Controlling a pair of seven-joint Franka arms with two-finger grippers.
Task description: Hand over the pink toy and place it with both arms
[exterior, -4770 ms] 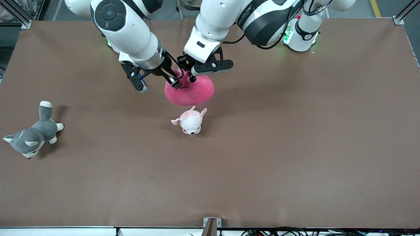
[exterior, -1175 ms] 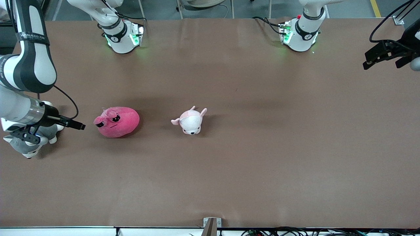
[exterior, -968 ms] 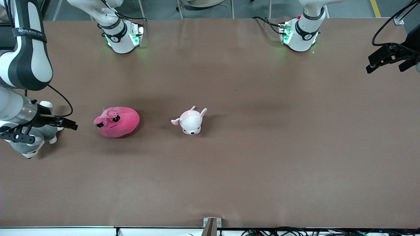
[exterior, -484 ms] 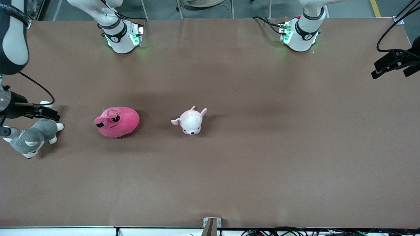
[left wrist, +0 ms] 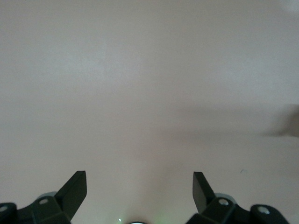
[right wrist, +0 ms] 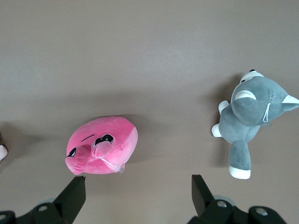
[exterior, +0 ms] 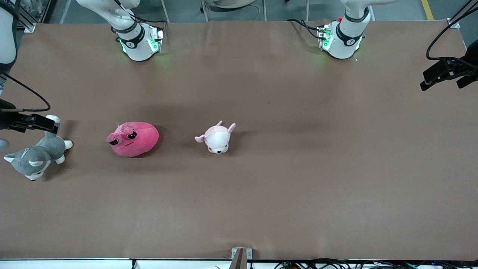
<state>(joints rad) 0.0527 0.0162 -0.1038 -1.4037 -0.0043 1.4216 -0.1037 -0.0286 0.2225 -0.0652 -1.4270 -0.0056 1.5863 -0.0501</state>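
Nearest my front camera I see the grey toy cat lying on the brown table, at the right arm's end. A little farther from the camera, the pink toy rests on the table, nothing touching it, its droopy eyes turned toward the cat. The small pale pink toy sits beside it, toward the left arm's end, apart from it.

My right hand hangs at the table's edge over the cat's tail end. Its wrist camera shows the fingers spread wide and empty, with the pink toy and the cat below them.

My left hand hangs over the other end of the table, well apart from every toy. Its wrist camera shows the fingers wide too, with only bare table beneath.
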